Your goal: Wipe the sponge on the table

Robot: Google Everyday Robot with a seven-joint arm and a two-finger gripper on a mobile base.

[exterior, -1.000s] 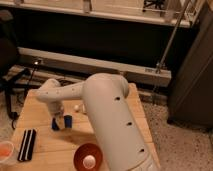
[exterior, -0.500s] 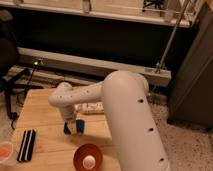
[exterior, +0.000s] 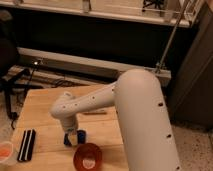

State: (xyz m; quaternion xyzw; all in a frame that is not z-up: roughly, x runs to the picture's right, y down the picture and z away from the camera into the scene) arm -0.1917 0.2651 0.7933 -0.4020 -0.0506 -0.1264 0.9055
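The tan wooden table (exterior: 40,107) fills the lower left of the camera view. My white arm reaches down over its middle, and the gripper (exterior: 74,139) points down at the tabletop just behind the orange bowl (exterior: 88,156). The small dark-blue sponge (exterior: 81,136) sits at the gripper's tip, pressed against the wood. The gripper looks shut on it. Part of the sponge is hidden by the wrist and fingers.
A flat black-and-white striped bar (exterior: 26,145) lies near the table's left front, with an orange-and-white item (exterior: 5,150) at the left edge. A thin flat object (exterior: 95,112) lies behind the arm. Dark furniture and cables stand beyond the table's far edge.
The gripper and the sponge have moved together across the table, to the right and toward the front edge, ending closer to the orange bowl.
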